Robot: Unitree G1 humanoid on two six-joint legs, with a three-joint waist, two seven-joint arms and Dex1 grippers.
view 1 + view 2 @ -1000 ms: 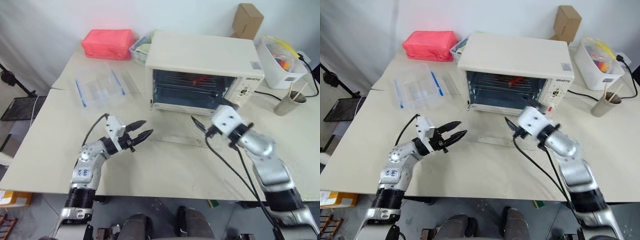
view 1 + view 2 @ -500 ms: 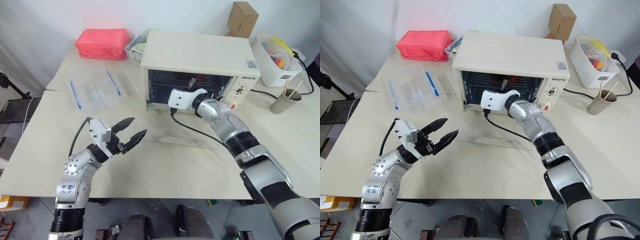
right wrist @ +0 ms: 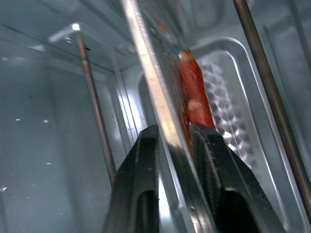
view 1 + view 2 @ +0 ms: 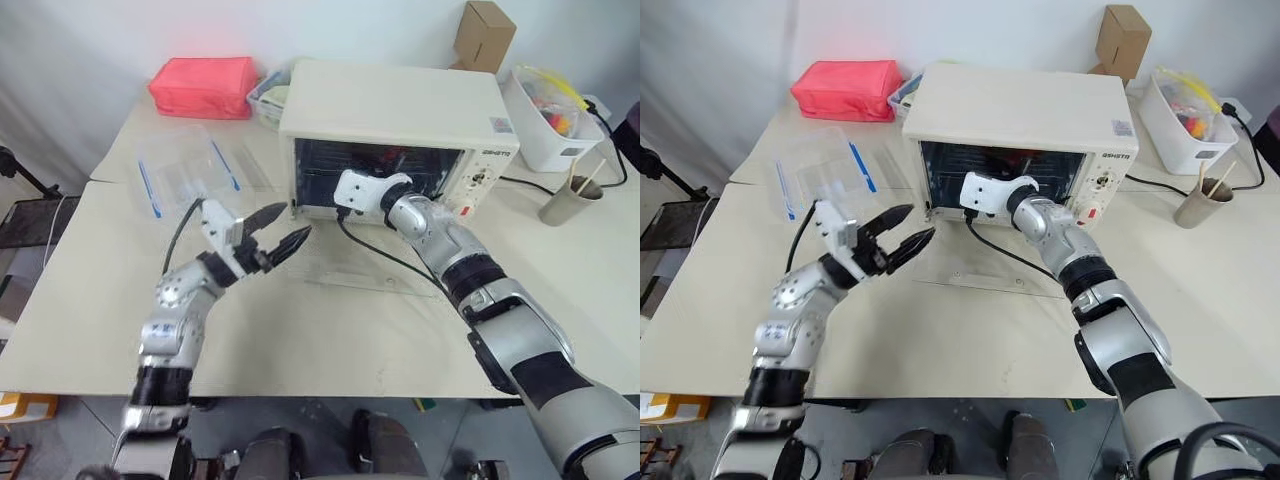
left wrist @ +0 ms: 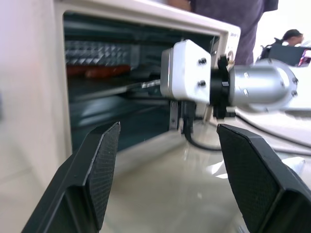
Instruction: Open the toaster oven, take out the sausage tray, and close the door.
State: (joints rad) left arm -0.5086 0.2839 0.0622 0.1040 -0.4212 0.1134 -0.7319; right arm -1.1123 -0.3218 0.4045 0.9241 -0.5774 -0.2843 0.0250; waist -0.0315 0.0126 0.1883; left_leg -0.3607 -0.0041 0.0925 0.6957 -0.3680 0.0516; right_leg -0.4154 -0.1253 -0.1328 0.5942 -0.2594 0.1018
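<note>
The right end effector, which stood outside the cream-white boxy toaster oven a second ago, now reaches into the open cavity, and its two black fingers have pinched shut on the front rim of the shallow silver metal sausage tray. That suggests the opening step is done and the pull-out is about to begin. The tray sits on the wire rack inside, straight ahead of this end effector, with a red sausage just beyond its fingertips. The glass door lies folded down flat on the table, below the right end effector. The left end effector has risen closer to the oven's front corner, spread wide and holding nothing.
</note>
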